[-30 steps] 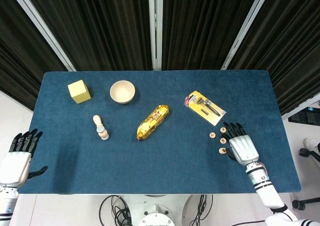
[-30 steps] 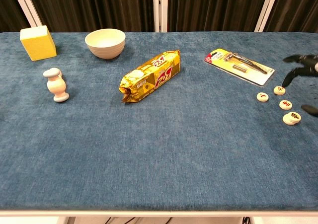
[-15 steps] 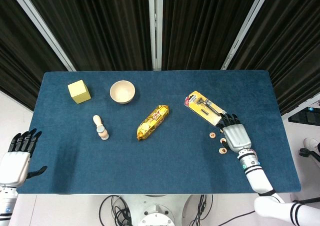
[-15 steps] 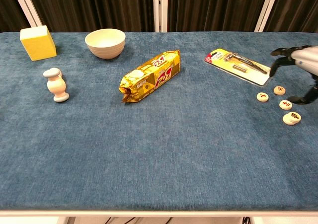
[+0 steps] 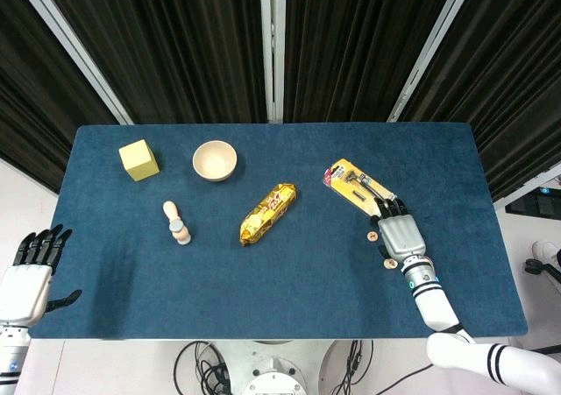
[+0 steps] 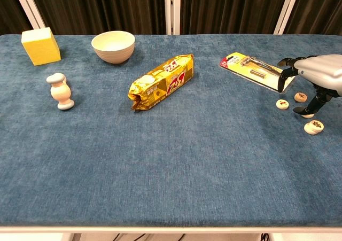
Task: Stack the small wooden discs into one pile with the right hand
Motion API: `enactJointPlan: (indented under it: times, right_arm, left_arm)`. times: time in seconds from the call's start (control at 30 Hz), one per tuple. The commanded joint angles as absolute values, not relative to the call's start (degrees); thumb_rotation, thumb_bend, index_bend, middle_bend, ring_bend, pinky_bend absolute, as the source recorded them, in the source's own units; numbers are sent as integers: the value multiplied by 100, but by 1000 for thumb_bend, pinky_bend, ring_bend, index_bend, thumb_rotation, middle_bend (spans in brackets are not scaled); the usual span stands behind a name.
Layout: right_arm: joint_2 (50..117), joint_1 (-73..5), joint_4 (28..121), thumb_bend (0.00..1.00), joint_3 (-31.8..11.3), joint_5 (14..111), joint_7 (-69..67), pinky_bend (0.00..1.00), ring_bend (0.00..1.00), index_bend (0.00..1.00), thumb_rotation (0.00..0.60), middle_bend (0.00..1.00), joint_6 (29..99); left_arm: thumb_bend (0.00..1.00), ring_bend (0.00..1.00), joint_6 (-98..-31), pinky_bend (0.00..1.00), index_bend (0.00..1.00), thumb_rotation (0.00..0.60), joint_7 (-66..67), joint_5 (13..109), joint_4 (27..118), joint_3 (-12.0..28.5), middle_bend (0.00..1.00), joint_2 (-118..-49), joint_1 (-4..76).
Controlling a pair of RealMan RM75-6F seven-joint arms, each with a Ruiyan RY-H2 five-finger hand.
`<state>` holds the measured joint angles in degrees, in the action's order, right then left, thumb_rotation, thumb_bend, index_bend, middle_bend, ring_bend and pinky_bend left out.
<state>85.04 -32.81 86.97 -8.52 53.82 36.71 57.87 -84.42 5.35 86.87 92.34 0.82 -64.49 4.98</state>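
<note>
Several small wooden discs lie close together at the table's right. In the chest view I see one disc [image 6: 282, 104] on the left, one [image 6: 301, 96] behind it, and one [image 6: 314, 127] nearest the front. My right hand [image 6: 316, 74] hovers over the group with its fingers spread and its thumb reaching down beside a partly hidden disc [image 6: 307, 113]. From the head view the right hand [image 5: 396, 234] covers most of the group; only two discs [image 5: 372, 236] [image 5: 390, 263] show. My left hand [image 5: 26, 278] hangs with fingers apart and nothing in it, off the table's left edge.
A packaged razor [image 6: 258, 69] lies just behind the discs, close to my right hand's fingertips. A yellow snack pack [image 5: 267, 213] sits mid-table. On the left are a cream bowl [image 5: 215, 160], a yellow block [image 5: 138, 159] and a small wooden peg figure [image 5: 176, 222].
My right hand has moved left and away from the front edge, from beside the discs to over them, and its thumb has come down beside one disc. The left hand is still.
</note>
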Motion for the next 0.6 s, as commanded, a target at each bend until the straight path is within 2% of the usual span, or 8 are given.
enactJointPlan:
  times: [0.03,0.6]
  right_arm:
    - [8553,-3302,8645,218,-824,5345,3679,0,0,361,600,43,5811]
    - [8794,-3491,8352,252,-775,5086,3668,0,0,403,600,56,5746]
  left_arm:
    - [86,0,-8450,0,54,600,540,8693,9234,80,0,-6452,495]
    - [87,0,-8406,0,54,600,477,8710,9199,62,0,-6432,511]
